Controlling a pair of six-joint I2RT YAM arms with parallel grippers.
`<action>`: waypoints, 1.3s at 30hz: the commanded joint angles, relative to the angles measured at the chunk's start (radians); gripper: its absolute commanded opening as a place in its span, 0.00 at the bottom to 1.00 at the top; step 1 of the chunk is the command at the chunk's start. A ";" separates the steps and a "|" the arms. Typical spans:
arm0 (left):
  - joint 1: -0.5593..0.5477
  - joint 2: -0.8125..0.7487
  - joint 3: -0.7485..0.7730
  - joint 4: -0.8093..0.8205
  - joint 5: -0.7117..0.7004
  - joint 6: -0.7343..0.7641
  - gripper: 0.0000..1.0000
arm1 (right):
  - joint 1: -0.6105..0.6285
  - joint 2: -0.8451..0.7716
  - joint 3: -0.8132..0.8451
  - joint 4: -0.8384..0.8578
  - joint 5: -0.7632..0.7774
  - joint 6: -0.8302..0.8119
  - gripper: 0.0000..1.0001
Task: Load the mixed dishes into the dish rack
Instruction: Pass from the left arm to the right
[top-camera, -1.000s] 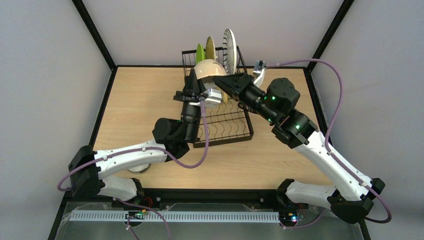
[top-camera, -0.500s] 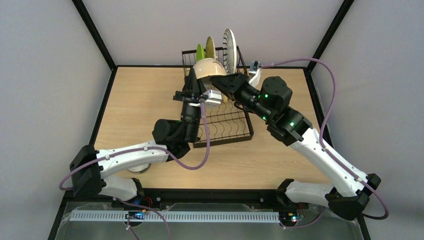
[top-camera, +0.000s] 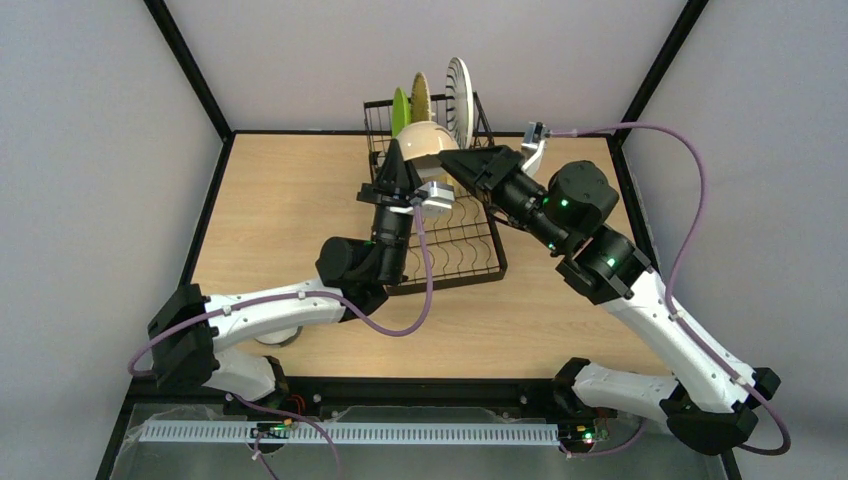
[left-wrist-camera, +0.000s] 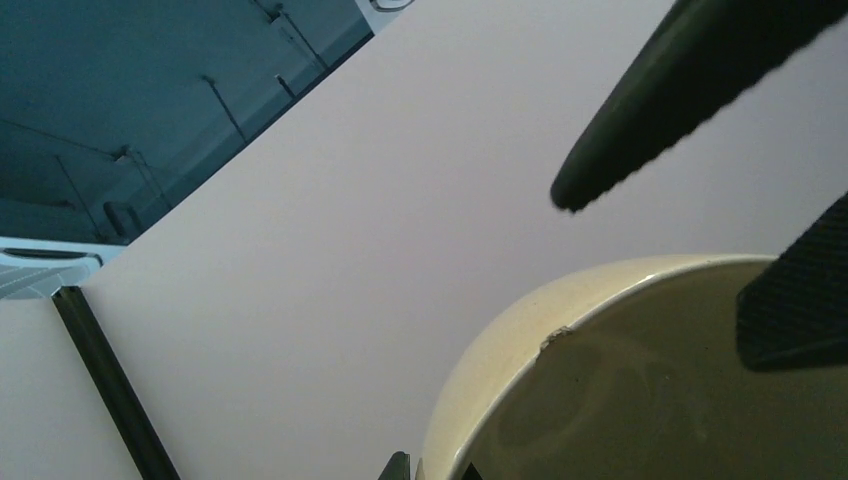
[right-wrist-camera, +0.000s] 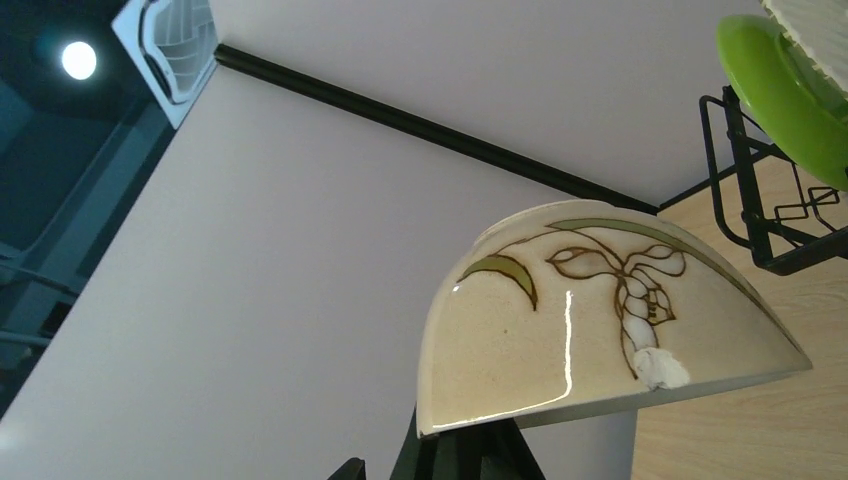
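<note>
Top external: left gripper (top-camera: 397, 152) upturned

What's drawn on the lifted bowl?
Cream bowl, green leaves, brown flower outlines; best in right wrist view.

Cream bowl (right-wrist-camera: 600, 320), leaf motif, inverted, aloft over black wire rack (top-camera: 470, 250); green plate (top-camera: 400, 106), bamboo plate (top-camera: 420, 97), striped plate (top-camera: 460, 88) upright in raised tier.

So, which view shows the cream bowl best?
The right wrist view: the cream bowl shows its painted outside. The left wrist view catches only rim and inside; the top view shows it small.
</note>
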 joint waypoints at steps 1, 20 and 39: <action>0.003 -0.002 0.047 0.090 0.025 -0.016 0.02 | 0.002 -0.013 0.019 -0.028 0.037 0.008 0.66; -0.051 0.002 0.018 0.142 0.032 0.030 0.02 | 0.001 0.097 0.084 0.042 0.090 -0.001 0.69; -0.080 -0.024 -0.071 0.175 0.047 0.072 0.02 | 0.002 0.200 0.129 0.063 0.103 0.032 0.54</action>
